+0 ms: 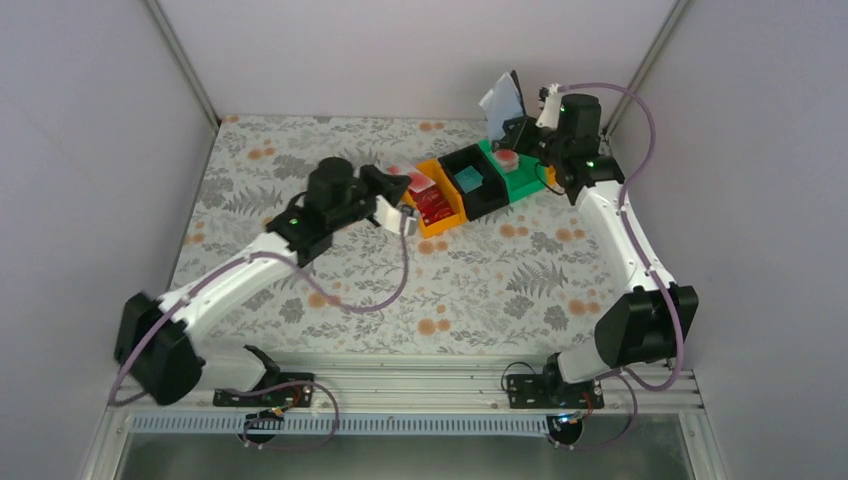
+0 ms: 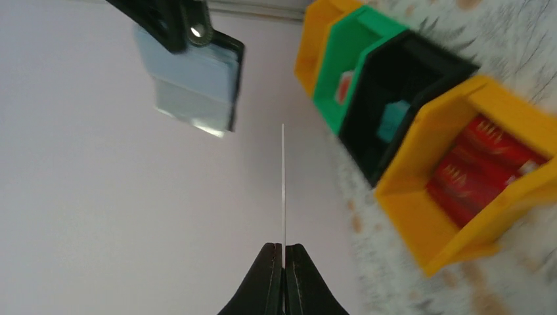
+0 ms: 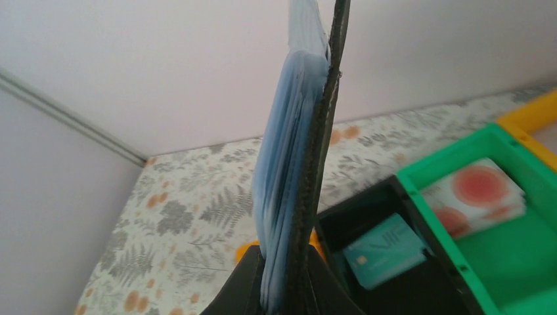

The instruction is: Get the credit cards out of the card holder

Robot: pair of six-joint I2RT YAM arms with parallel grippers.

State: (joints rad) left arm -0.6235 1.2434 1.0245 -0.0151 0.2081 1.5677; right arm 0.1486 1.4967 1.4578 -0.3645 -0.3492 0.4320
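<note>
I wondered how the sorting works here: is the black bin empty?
No, a teal card with a chip lies inside the black bin.

You're seeing smooth, shiny plastic on the orange bin [image 2: 407, 216]. Under it, the tablecloth [image 1: 480, 290] looks matt. The wallet [image 3: 315, 164] has a grainy black cover.

Four bins line up near the far edge of the table [image 1: 480, 290]: an orange bin [image 2: 420, 216], a black bin [image 2: 360, 147], a green bin [image 2: 325, 105] and a second orange bin [image 2: 307, 46]. There is one black wallet [image 2: 197, 82], one thin card [image 2: 283, 184] seen edge-on, and one teal card [image 3: 384, 252] in the black bin. The red packets [image 2: 483, 167] look like two, the white red-dotted pieces [image 3: 476, 193] at least two; the pale cards [image 3: 279, 170] inside the wallet cannot be counted.
</note>
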